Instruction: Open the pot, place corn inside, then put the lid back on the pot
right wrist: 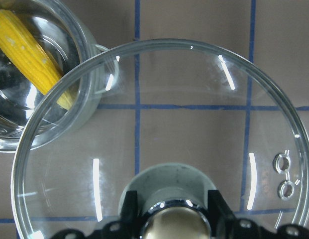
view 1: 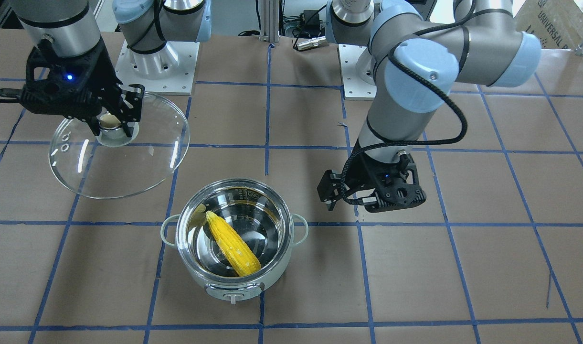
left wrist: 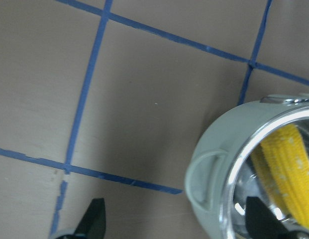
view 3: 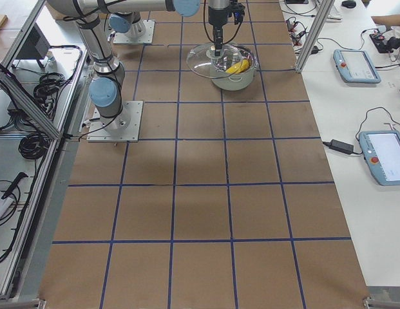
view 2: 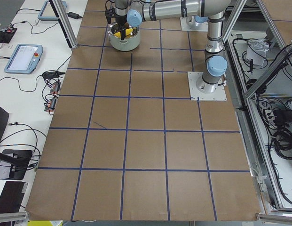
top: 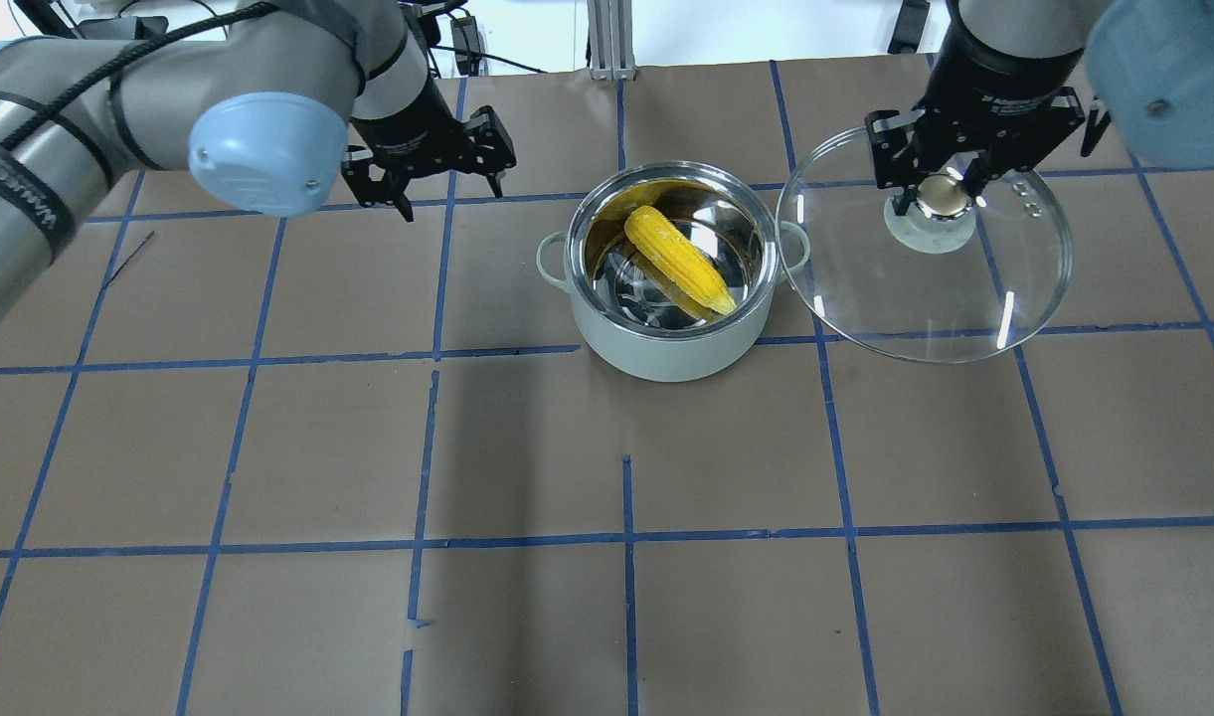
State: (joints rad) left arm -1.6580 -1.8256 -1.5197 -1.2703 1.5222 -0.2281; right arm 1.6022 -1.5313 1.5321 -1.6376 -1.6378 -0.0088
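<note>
The pale-green pot [top: 666, 353] stands uncovered mid-table, with the yellow corn [top: 678, 261] lying slantwise inside on the steel bottom; both also show in the front view, pot [view 1: 210, 282] and corn [view 1: 233, 243]. My right gripper [top: 940, 194] is shut on the beige knob of the clear glass lid [top: 925, 298] and holds it above the table, just right of the pot. In the right wrist view the lid [right wrist: 184, 99] overlaps the pot's rim. My left gripper [top: 433, 189] is open and empty, left of the pot; its wrist view shows the pot's handle [left wrist: 204, 174].
The brown table has a blue tape grid. The arms' base plates [view 1: 153, 62] sit at the robot's edge. Tablets [view 3: 356, 64] and cables lie on the white bench along the table's far side.
</note>
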